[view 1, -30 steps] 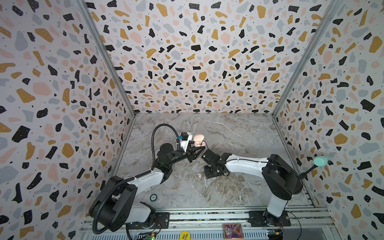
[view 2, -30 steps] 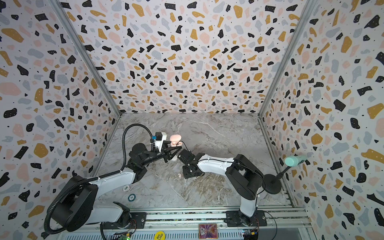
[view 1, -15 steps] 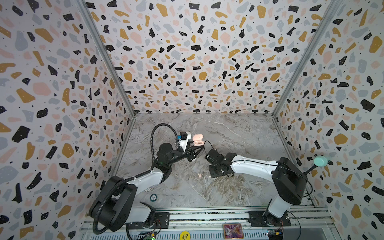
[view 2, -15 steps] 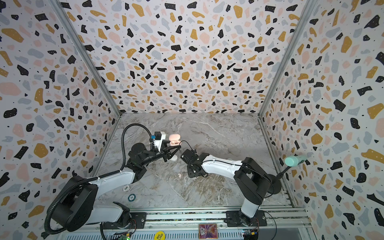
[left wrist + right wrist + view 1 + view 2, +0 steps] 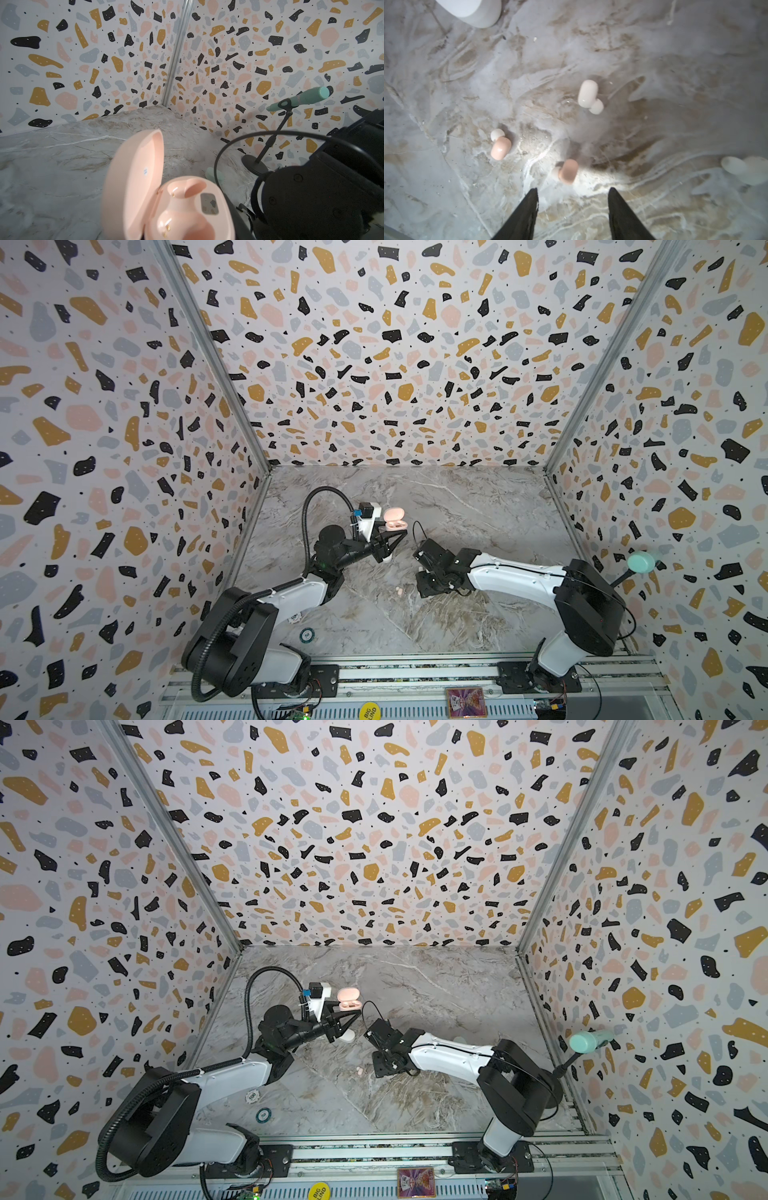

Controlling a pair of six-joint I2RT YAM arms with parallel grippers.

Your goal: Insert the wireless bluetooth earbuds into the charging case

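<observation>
My right end effector (image 5: 573, 189) has edged toward three o'clock over the table (image 5: 675, 104), my right elbow (image 5: 590, 605) has swung out toward four o'clock, and the jaws have spread wider.

Pink case (image 5: 182, 207) open w/ empty sockets; 2 pink buds (image 5: 500, 148), 1 white bud (image 5: 588, 96) loose on tabletop (image 5: 675, 62).

The left arm (image 5: 291, 593) reaches forward and inward, with the left gripper (image 5: 400, 535) held roughly level and, as far as the top views show, closed only partway. The right arm (image 5: 511, 576) stretches toward the middle with its wrist bent down. The right gripper (image 5: 573, 190) points downward, fingers parted.
</observation>
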